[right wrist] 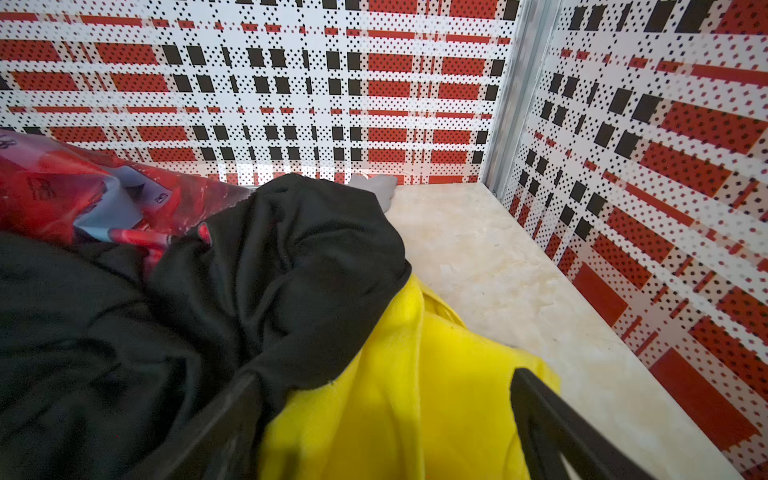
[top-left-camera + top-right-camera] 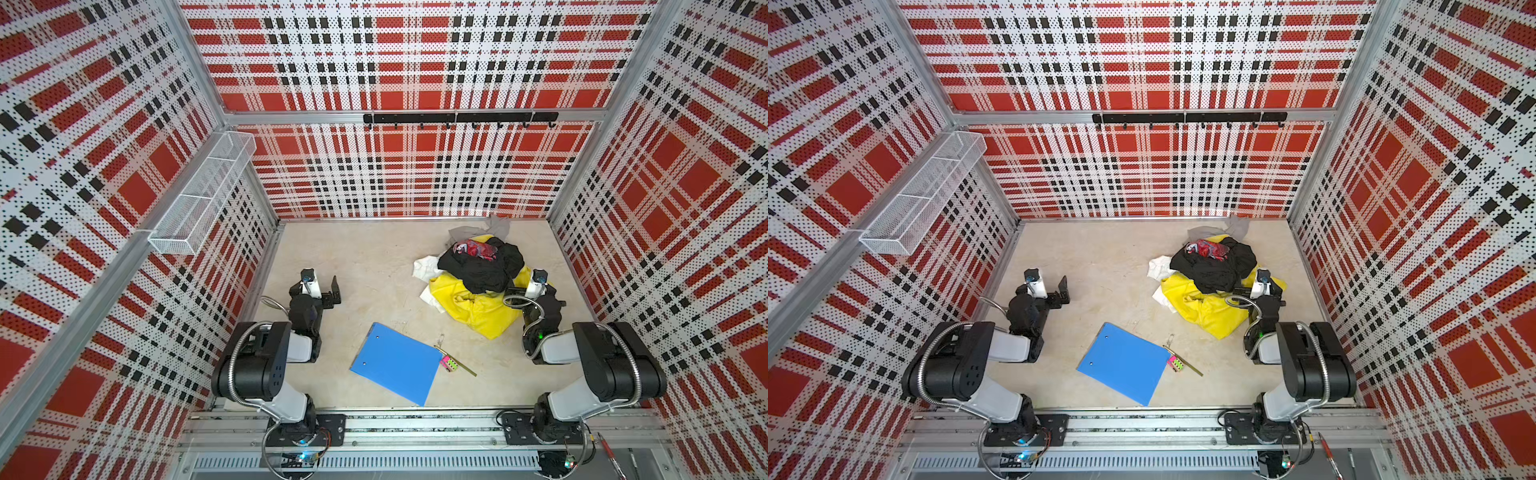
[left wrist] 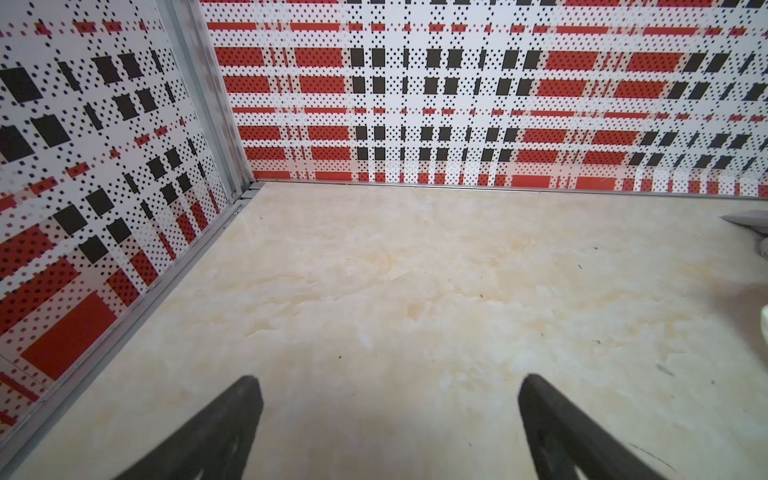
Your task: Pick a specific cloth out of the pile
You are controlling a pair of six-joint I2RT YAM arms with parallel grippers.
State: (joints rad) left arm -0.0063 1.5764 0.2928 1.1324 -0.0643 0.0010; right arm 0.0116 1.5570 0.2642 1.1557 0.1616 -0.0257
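Observation:
The pile lies at the back right of the floor in both top views. A black garment lies on a bright yellow one, with a red-patterned one on top and a grey one behind. Only white edges of the cloth poke out at the pile's left side; its print is hidden. My right gripper is open over the yellow and black fabric, holding nothing. My left gripper is open above bare floor, far left of the pile.
A blue folder lies at the front centre, with a small pink-and-green cube and a thin stick beside it. A white wire basket hangs on the left wall, and a black hook rail on the back wall.

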